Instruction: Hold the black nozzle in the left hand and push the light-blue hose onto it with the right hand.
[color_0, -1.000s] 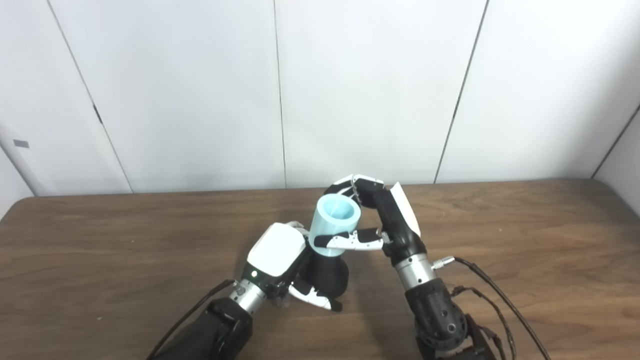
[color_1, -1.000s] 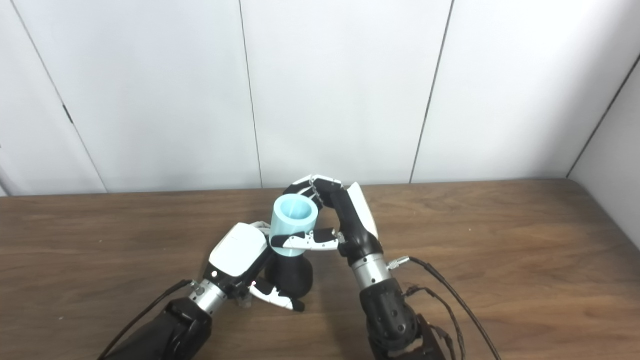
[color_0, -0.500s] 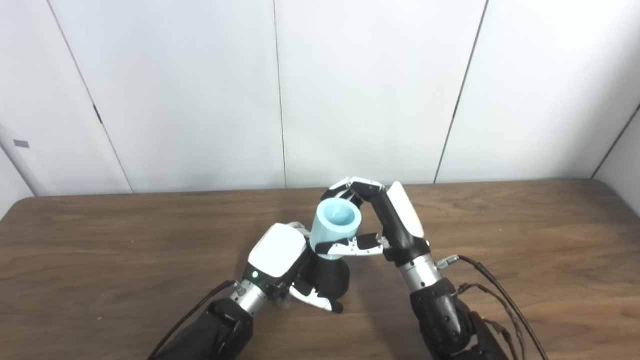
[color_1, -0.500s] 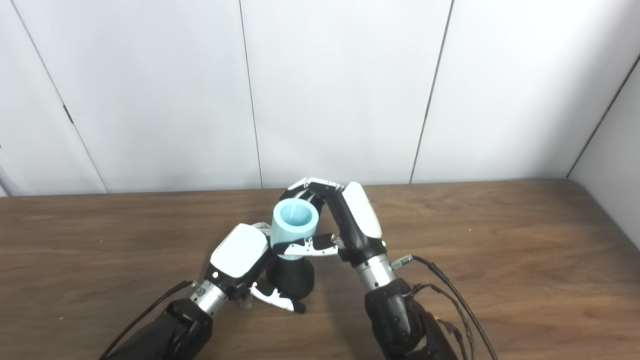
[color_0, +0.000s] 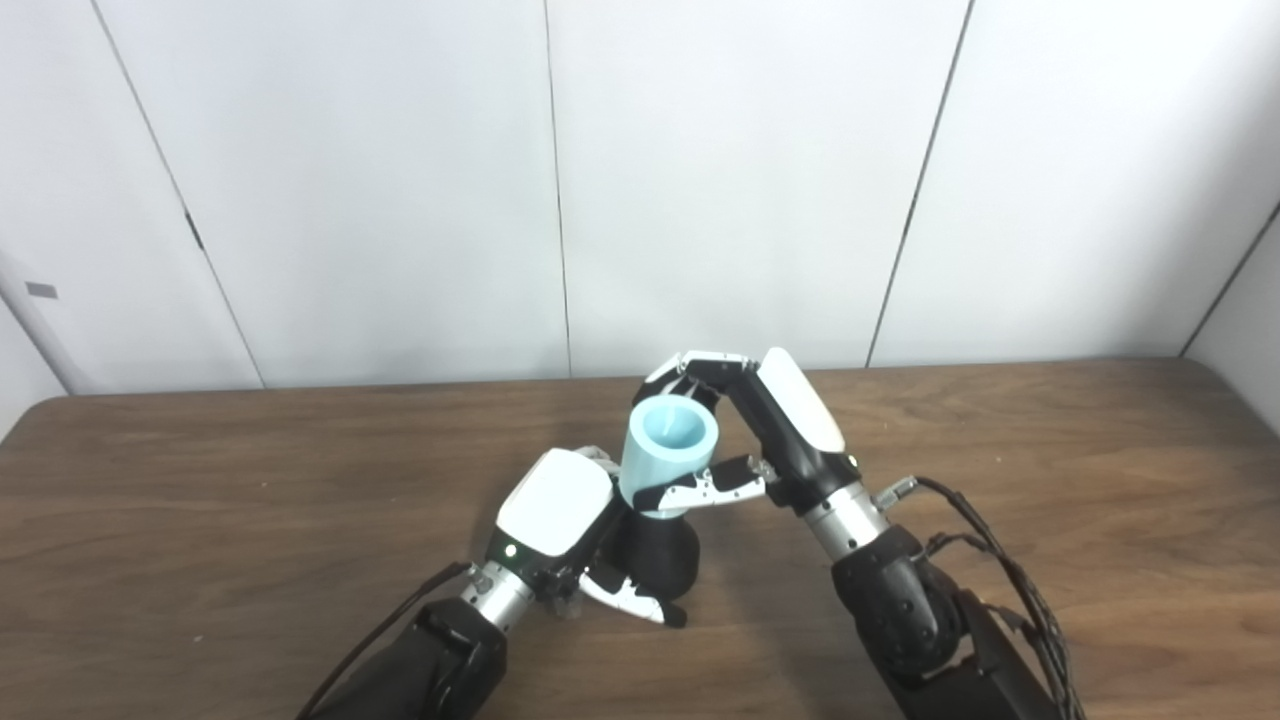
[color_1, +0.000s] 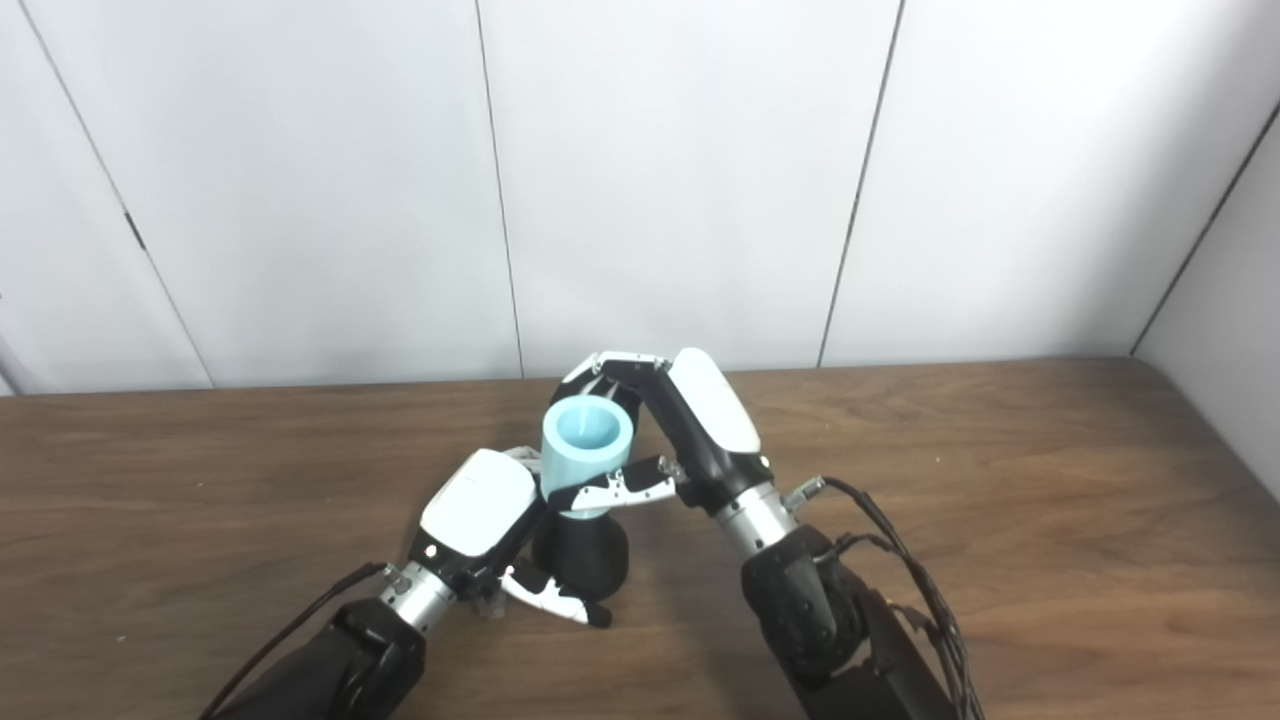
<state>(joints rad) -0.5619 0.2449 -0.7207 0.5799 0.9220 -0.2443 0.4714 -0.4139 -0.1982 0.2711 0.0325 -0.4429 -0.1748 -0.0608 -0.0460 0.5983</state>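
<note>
Left hand: the left hand (color_0: 555, 515) sits low near the middle of the tabletop (color_0: 200, 500), white back facing up, with its fingers and thumb wrapped around the black nozzle (color_0: 655, 555); the thumb crosses under the front of the wide base.
Black nozzle: it stands upright, wide part at the bottom, close to or on the wood; I cannot tell whether it touches. Its upper, narrow end goes into the hose.
Light-blue hose: the light-blue hose (color_0: 668, 452) is a short thick tube, placed on top of the nozzle and a little tilted, with the open mouth facing up and toward the cameras. The lower rim covers the top of the nozzle.
Right hand: the right hand (color_1: 690, 430) comes from the right side and clasps the hose, fingers curled around the far side, thumb pressed across the near side close to the lower rim.
Background: white wall panels (color_0: 740, 180) stand behind the tabletop.
</note>
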